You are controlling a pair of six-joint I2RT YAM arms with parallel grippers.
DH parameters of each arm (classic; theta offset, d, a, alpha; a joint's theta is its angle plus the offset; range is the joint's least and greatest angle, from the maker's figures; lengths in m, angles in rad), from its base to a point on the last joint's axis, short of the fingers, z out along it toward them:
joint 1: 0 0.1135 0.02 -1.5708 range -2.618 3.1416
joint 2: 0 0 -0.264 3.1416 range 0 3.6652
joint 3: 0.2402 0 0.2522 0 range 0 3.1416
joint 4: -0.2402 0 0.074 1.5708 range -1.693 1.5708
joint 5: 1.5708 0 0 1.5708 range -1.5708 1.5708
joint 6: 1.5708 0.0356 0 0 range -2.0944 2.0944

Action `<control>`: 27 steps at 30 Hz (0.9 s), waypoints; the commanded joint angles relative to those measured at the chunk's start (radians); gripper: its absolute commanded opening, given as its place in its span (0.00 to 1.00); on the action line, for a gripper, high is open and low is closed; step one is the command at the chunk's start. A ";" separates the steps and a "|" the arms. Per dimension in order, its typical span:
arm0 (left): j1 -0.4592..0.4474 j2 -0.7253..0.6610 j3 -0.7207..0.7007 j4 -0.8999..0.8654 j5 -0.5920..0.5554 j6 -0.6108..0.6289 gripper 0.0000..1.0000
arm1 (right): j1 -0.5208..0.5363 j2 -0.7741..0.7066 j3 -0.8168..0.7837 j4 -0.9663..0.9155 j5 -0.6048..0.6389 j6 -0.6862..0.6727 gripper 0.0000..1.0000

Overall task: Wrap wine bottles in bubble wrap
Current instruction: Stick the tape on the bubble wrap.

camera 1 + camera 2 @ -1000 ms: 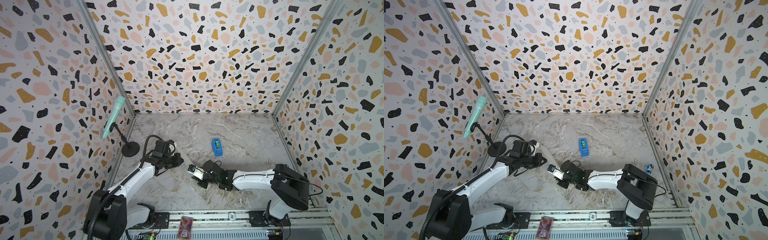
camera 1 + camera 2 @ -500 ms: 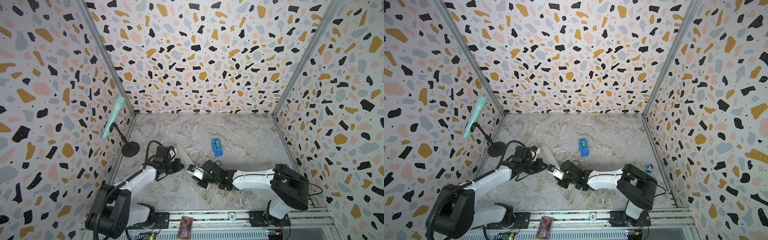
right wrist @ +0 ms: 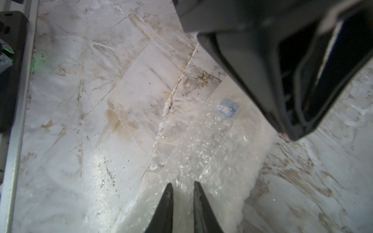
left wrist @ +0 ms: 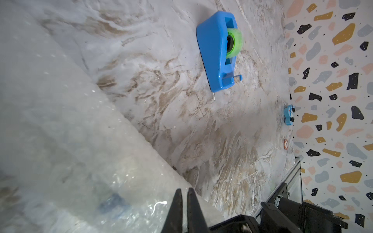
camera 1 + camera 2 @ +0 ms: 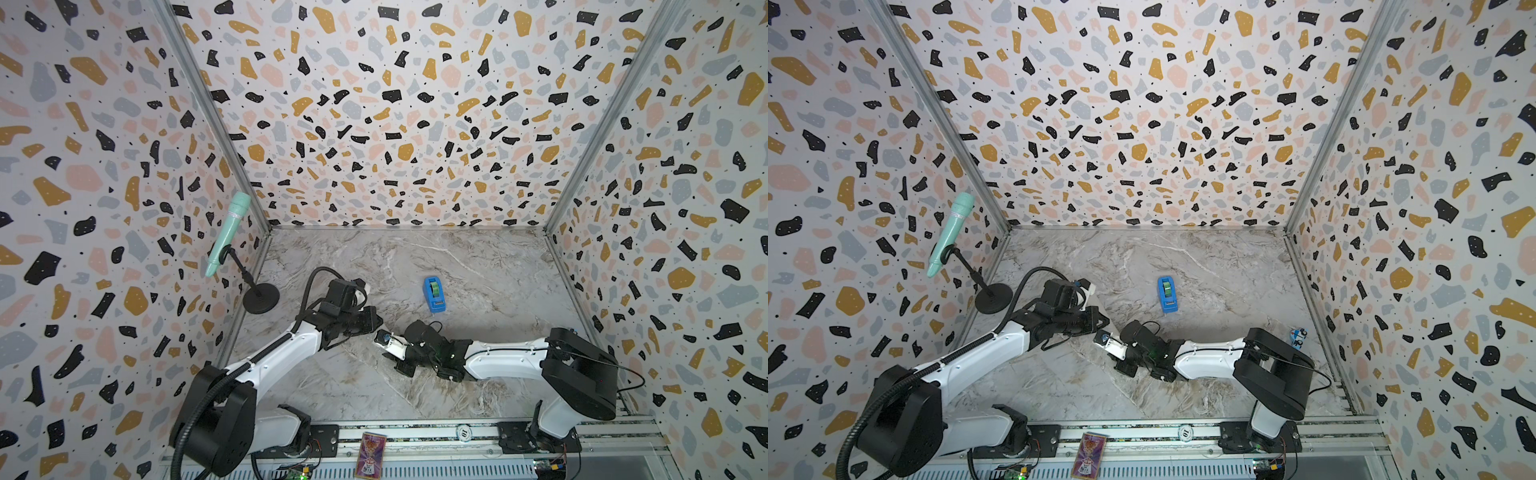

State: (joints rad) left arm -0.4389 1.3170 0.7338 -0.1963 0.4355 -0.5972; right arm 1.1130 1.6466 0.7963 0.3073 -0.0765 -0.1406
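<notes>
Bubble wrap (image 4: 70, 141) lies near blue tape dispenser (image 4: 216, 52); microphone (image 5: 228, 232) by wall (image 5: 124, 187).

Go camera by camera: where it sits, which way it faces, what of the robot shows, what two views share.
Both top views: high in front, looking down; left arm and right arm whole, tape dispenser beyond.
Left wrist: looks past the left gripper over bubble wrap toward the tape dispenser.
Right wrist: looks past the right gripper onto bubble wrap; the left arm's end shows.
Shared: bubble wrap, in both wrist views.
</notes>
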 commanded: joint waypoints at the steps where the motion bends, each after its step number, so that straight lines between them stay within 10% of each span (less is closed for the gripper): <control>1: -0.024 0.047 0.013 0.070 0.007 -0.035 0.09 | 0.009 0.038 -0.005 -0.120 0.006 -0.006 0.19; 18: -0.043 0.079 -0.015 -0.044 -0.108 -0.002 0.16 | 0.031 0.037 0.001 -0.120 0.021 -0.012 0.20; 27: 0.085 -0.097 0.119 -0.174 -0.188 0.022 0.43 | 0.023 -0.010 0.029 -0.170 0.024 0.019 0.52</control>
State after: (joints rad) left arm -0.4084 1.2873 0.8249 -0.2966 0.3092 -0.5915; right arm 1.1412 1.6505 0.8112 0.2798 -0.0544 -0.1459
